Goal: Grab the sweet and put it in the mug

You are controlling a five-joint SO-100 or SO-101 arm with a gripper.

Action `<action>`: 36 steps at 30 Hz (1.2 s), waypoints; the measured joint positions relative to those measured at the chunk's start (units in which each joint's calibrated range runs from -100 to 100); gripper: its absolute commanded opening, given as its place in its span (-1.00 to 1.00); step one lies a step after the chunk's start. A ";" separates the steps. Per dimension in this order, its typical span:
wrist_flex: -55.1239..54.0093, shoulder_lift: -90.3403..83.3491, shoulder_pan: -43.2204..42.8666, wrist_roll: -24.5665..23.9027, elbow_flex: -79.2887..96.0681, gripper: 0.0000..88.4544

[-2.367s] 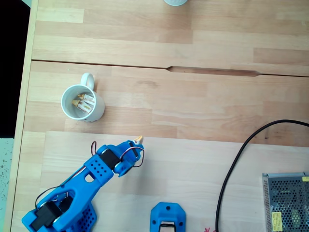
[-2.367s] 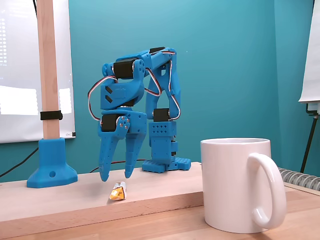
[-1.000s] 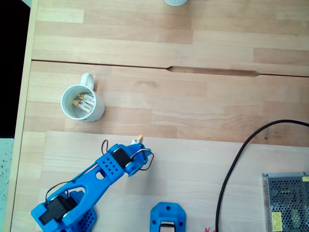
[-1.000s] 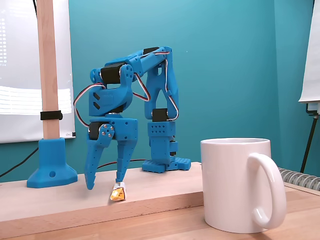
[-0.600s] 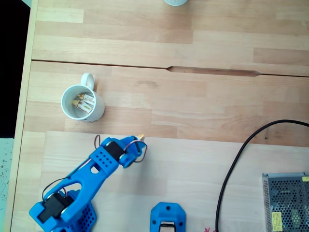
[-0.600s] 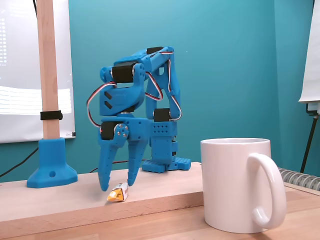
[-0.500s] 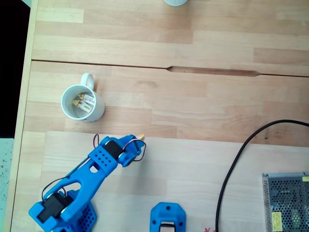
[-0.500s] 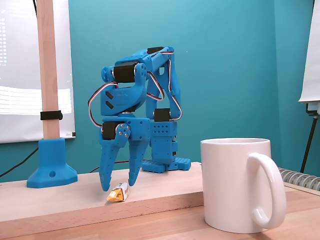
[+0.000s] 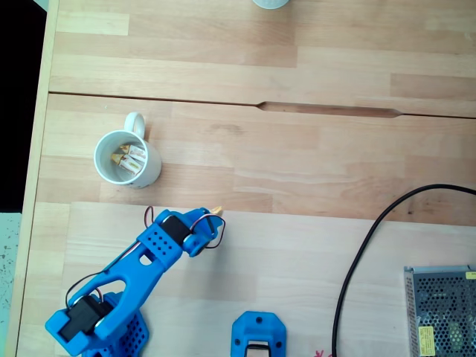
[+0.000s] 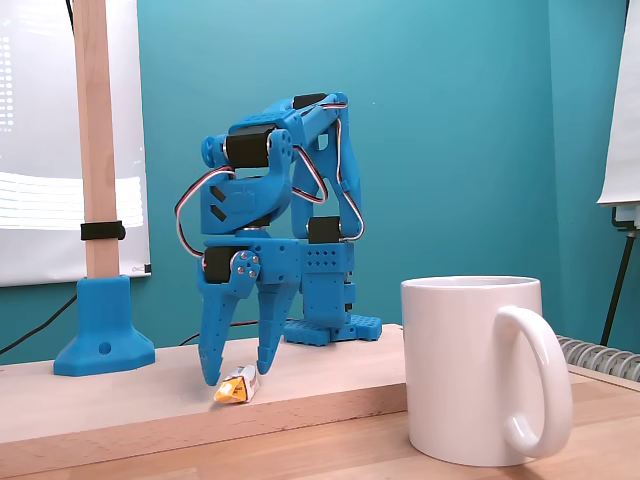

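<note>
- The step in hand looks like the grab: in the side-on fixed view the claw stands nose-down over the sweet, fingers spread apart and holding nothing.
- To do it well, I would judge the fingers should close on the sweet's middle, not its twisted end, and reach the table first, since so small a thing may slip or get pushed aside.
- The sweet lies on the wooden table, near its front edge, between the two fingertips; whether either tip touches it is hard to tell from here.
- It is a small oblong with a white wrapper and a yellow-orange end; from above, a yellow tip of the sweet peeks past the claw.
- The mug stands well apart, up and to the left in the top-down fixed view, with wrapped sweets already inside.
</note>
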 measured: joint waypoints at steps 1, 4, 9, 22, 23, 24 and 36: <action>0.00 0.00 0.00 0.00 0.00 -0.49; 0.00 0.00 0.00 0.00 0.00 -0.49; 0.00 0.00 0.00 0.00 0.00 -0.49; 0.00 0.00 0.00 0.00 0.00 -0.79; 0.00 0.00 0.00 0.00 0.00 -0.79; 0.00 0.00 0.00 0.00 0.00 -0.78; 0.00 0.00 0.00 0.00 0.00 -0.75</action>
